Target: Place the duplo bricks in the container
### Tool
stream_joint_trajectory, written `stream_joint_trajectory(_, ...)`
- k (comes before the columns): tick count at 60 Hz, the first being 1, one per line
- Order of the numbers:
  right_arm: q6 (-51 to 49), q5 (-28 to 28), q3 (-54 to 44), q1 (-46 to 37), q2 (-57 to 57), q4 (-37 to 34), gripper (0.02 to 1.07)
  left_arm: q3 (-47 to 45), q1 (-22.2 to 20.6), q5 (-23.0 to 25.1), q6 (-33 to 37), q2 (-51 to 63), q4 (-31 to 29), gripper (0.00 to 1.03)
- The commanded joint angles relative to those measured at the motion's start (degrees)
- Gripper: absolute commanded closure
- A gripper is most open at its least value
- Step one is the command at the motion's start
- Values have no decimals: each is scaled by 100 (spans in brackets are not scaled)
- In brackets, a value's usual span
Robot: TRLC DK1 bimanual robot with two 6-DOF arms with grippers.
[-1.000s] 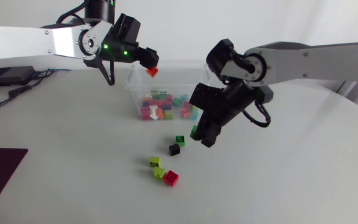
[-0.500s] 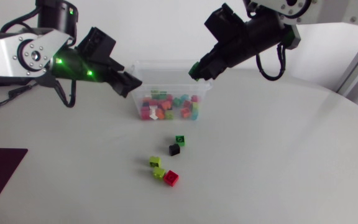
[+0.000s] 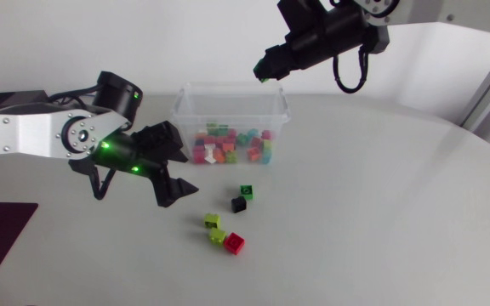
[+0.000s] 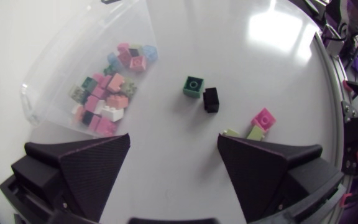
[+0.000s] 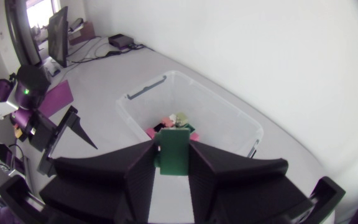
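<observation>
We are holding our right gripper high in the upper middle of the head view, near the back rim of the clear container. Its fingers are clamping a green duplo brick from both sides. In the right wrist view this green duplo brick is standing upright between the two fingers. The container is lying ahead of and below the right gripper, with a few coloured bricks showing on its floor just past the held one.

We are keeping our left gripper over the white counter at the middle left of the head view, just off the container's lower left corner. Its fingers are spread wide apart and nothing is sitting between them.

The container is holding a pile of mixed bricks in pink, red, green, blue and white. Five bricks are lying loose on the counter below the container in the head view: a loose green brick just beside a black brick, then two lime bricks and a red brick grouped close together.

In the left wrist view the left gripper is facing these pieces. The loose green brick and the black brick are lying ahead of the open gap. The red brick and the lime bricks are sitting just ahead of one finger. The container is lying ahead of the other finger.
</observation>
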Motion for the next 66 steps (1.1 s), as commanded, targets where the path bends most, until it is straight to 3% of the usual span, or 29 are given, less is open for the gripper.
stream_joint_trajectory(1,246,50,172,-7,238,165,94,-181,-88,80,320,268,-27,6)
stream_joint_trajectory(32,475,261,867,90,1204,692,94,-365,-387,62,1287,1111,-36,6)
stream_joint_trajectory(50,598,410,1368,204,1688,736,93,-339,-527,71,1498,1322,-27,5)
stream_joint_trajectory(52,616,498,1412,204,1732,753,88,-330,-536,71,1524,1366,-27,5)
stream_joint_trajectory(56,651,630,1438,204,1811,797,65,-312,-545,71,1533,1454,-27,5)
stream_joint_trajectory(58,668,674,1508,195,1881,789,31,-277,-554,71,1568,1524,-27,6)
stream_joint_trajectory(60,668,683,1508,195,1890,789,20,-268,-554,71,1568,1542,-27,6)
stream_joint_trajectory(62,668,709,1491,187,1872,789,13,-268,-571,80,1586,1551,-27,6)
stream_joint_trajectory(66,668,709,1376,187,1758,780,11,-242,-606,89,1604,1551,-27,6)
